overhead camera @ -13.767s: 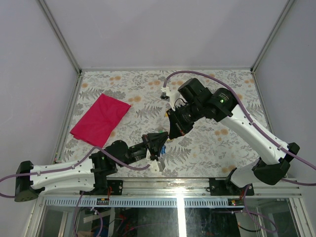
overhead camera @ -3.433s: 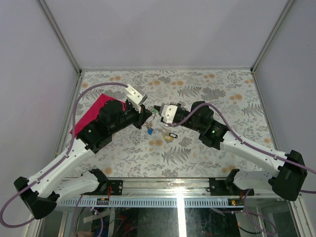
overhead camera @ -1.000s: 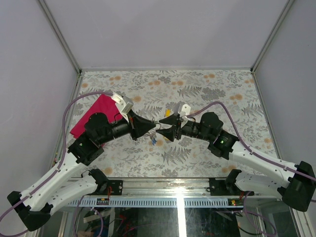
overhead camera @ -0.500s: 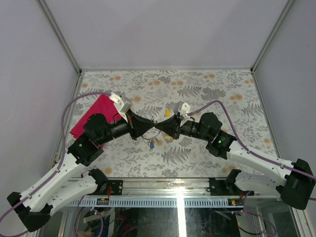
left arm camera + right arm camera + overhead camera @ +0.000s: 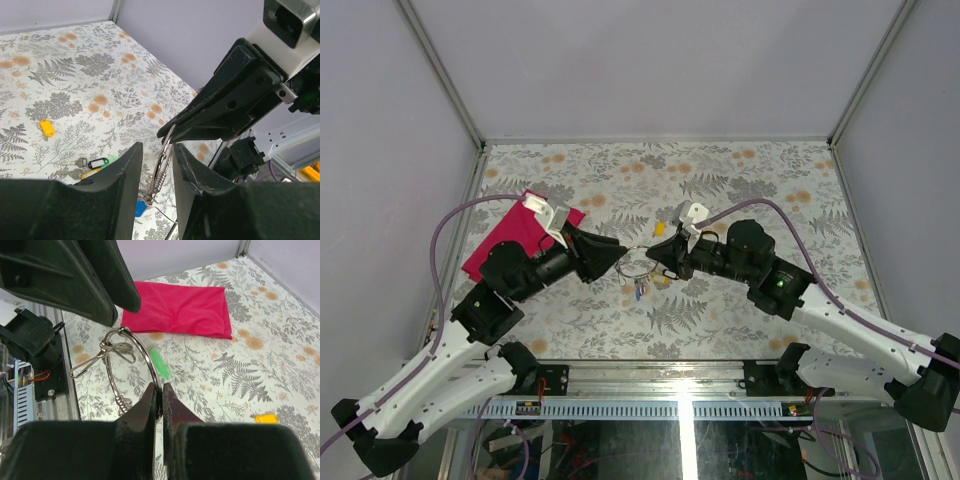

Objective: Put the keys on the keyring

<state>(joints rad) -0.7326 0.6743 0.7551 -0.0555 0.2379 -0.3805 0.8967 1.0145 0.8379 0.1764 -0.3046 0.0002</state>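
Keyring point(image 5: 637, 264) at frame centre, pinched tight by right gripper point(image 5: 160, 390), left gripper point(image 5: 158, 150) narrow about its opposite side, grip unclear, 1 yellow-tagged key point(image 5: 660, 228) just above.

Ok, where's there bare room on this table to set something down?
Bare: the far strip of the table along the back wall, and the right side past the right arm. Crowded: the middle, where the left end effector and right end effector meet at the keyring, with keys and a yellow tag close by; the red cloth takes the left.
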